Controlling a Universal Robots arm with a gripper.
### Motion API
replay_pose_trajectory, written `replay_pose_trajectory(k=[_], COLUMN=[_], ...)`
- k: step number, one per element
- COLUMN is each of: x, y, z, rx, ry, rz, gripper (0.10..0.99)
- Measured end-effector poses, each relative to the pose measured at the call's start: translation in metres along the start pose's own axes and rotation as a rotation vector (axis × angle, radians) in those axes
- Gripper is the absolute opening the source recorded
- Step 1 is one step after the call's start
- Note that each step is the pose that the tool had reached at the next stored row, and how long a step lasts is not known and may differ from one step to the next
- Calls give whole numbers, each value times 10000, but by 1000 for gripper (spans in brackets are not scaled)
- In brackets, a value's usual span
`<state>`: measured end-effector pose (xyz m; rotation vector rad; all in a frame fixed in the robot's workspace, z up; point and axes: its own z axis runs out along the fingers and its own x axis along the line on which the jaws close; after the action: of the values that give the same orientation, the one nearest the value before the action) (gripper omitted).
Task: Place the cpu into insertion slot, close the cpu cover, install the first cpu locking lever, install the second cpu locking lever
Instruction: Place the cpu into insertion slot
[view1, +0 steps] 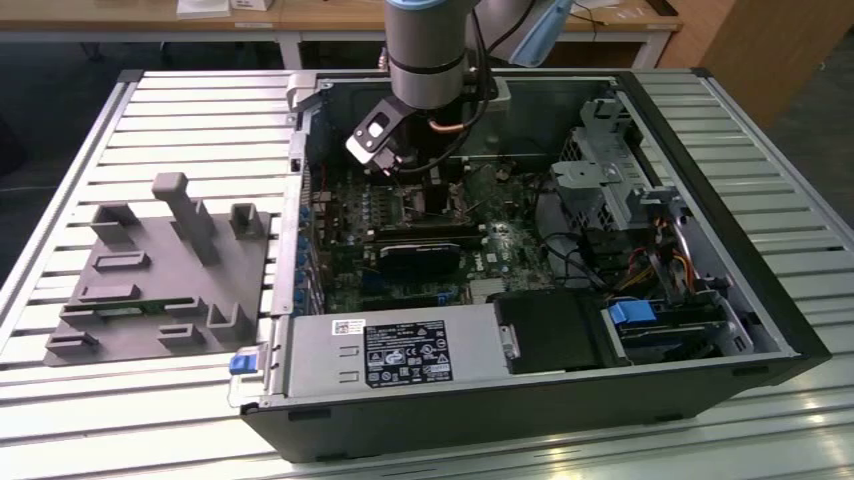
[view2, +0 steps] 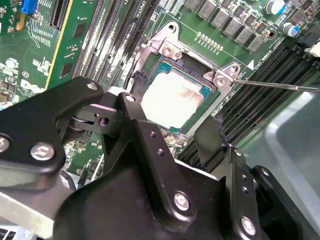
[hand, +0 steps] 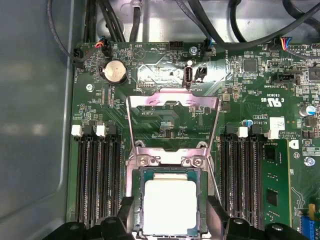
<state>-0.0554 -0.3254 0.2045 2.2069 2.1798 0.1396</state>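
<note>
On the bench (view1: 80, 420), right of the grey fixture (view1: 160, 270), the hand (view1: 407, 175) reaches into the case (view1: 534, 400). The cpu (hand: 170, 207) lies in the insertion slot (hand: 137, 200) beneath it; the open jaws are not gripping it. The cpu cover (hand: 172, 95) lies flipped open, so placing looks nearly done; closing it would likely need the hand clear.

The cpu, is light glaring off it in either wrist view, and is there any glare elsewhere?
First wrist view: glare washes the cpu nearly white. Second wrist view: a milder sheen, and a brownish patch shows on its face. Exterior view: bright streaks on the slatted table.
</note>
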Motion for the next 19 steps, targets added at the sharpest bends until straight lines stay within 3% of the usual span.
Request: replay_pose_trajectory(k=[1,3,4,6,7,9,10,12,13,14,19], x=[0,0,0,0,0,0,0,0,0,0,0], y=[0,0,0,0,0,1,1,1,1,1,1], z=[0,-2,-2,-3,-3,-4,-5,-5,-6,-6,-8], rx=[0,1,1,1,0,0,0,1,1,1,1], ry=[0,-1,-1,-1,0,-1,-1,-1,-1,-1,-1], rz=[0,0,0,0,0,0,0,0,0,0,0], gripper=[663,533,533,416,416,298,298,180,180,122,106])
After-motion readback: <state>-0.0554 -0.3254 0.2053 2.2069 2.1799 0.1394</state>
